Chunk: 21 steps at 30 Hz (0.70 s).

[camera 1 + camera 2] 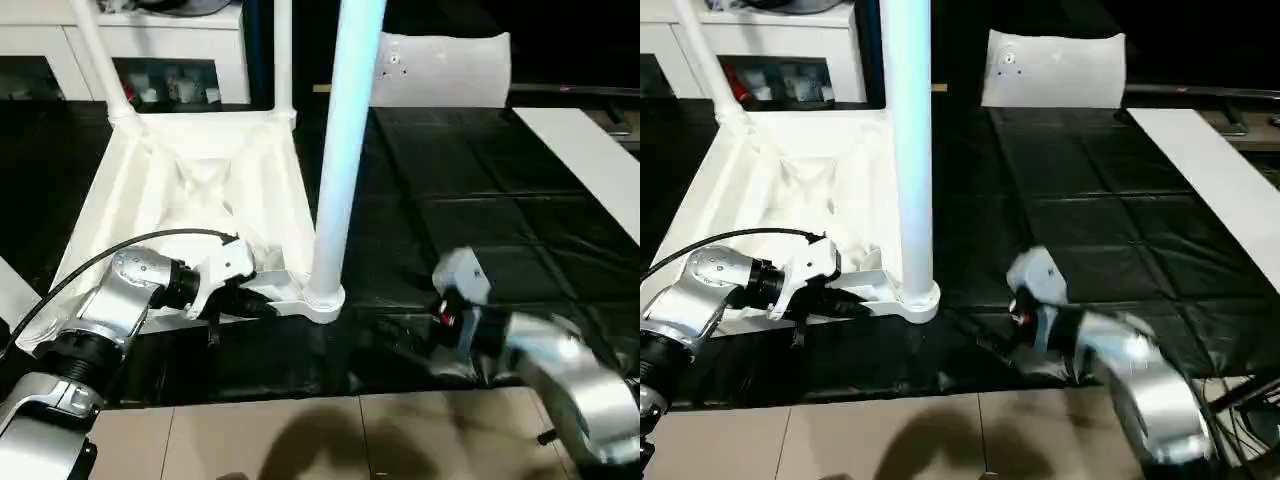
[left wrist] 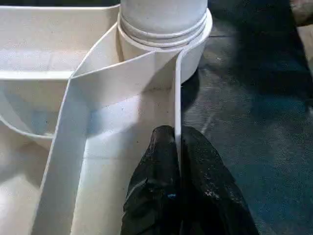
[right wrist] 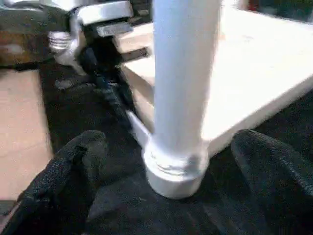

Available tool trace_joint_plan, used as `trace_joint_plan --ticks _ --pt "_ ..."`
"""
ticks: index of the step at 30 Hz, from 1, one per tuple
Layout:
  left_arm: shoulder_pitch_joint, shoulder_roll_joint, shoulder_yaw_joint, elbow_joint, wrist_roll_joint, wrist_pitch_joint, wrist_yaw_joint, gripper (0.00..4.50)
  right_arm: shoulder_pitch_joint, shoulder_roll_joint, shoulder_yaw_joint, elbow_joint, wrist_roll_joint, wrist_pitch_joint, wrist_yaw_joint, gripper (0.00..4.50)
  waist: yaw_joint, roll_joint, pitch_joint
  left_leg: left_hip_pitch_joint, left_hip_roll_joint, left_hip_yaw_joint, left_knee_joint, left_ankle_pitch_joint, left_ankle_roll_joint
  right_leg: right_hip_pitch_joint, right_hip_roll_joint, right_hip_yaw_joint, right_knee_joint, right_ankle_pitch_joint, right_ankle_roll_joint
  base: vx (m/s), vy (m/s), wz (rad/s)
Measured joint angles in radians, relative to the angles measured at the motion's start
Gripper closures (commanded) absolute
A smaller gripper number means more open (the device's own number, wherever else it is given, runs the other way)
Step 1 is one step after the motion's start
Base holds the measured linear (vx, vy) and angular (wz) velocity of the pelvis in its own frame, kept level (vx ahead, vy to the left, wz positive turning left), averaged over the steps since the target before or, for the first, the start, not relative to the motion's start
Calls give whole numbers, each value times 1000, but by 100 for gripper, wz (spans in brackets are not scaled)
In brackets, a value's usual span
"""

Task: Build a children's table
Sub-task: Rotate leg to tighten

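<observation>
White tabletop (image 1: 190, 190): rim clenched by left gripper (image 2: 178, 147). Right gripper (image 3: 166, 161) spread, still short of leg (image 1: 335, 160); leg best kept upright, seated squarely.

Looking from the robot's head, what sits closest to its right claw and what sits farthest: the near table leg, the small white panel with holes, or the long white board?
1. Near leg, standing just to the right gripper's left.
2. Long white board, along the mat's right edge.
3. Small white panel, at the far end.

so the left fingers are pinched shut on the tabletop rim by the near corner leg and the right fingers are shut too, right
Not quite: the right gripper is wide open, its fingers still short of the leg, as the right wrist view shows. The left gripper is indeed shut on the tabletop rim.
</observation>
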Motion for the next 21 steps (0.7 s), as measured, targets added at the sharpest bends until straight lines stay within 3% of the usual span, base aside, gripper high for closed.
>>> trace_joint_plan --ticks 9,16,21 --pt "-2 -11 -56 -23 15 -101 -103 450 -111 -35 84 173 12 -45 228 92 52 -1 0 -2 0 3 0 2 3 0 -3 -2 1 0 0 0 0 0" --pt "-28 -25 -103 -17 20 -132 -150 450 -163 -28 109 244 -4 -73 295 139 63 -1 0 -1 1 9 0 7 5 0 -5 -2 2 2 -4 0 0 0" --pt "-39 -25 -105 -5 29 -135 -168 450 -180 -28 128 275 -2 -72 334 200 63 -1 0 -1 2 9 0 9 4 0 -5 -3 2 4 -4 0 0 0"
